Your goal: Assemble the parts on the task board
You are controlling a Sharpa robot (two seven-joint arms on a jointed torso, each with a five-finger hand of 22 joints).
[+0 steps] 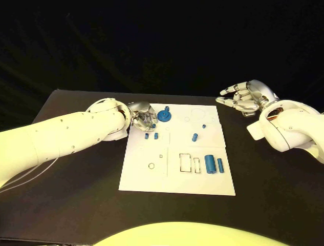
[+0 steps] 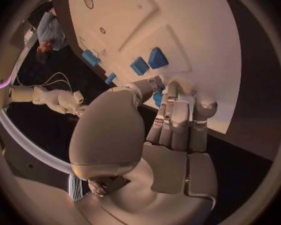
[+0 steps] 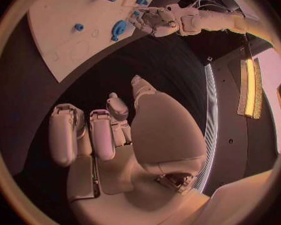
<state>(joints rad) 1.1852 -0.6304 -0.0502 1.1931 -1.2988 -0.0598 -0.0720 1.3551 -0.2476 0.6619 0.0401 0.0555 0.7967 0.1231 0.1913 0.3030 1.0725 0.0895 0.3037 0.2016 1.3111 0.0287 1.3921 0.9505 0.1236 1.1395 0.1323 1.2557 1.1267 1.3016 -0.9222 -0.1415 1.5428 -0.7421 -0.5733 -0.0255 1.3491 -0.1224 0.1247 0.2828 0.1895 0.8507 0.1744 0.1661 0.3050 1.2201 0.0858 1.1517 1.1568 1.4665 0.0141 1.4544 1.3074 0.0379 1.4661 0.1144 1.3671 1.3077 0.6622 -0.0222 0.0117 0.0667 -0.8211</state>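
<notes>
Head view shows me the board in the middle of the bench, with the blue parts spread on it. My left hand is down at the board's far left corner, fingers bent over the edge, just beside the round blue part and the two small pegs. In the left wrist view the fingers curl towards a blue piece, but I cannot tell if they pinch it or only touch beside it. I judge this hand is there to take one of these parts, because it is the nearest to them.

My right hand is lifted off the board, past its far right corner, released and holding nothing; in the right wrist view its fingers are apart over the dark bench. I think it waits there to leave the board free for the other arm.

The bigger cylinders lie near the slots at the near right, and one peg lies in the middle. I judge the assembly is still at an early step.
</notes>
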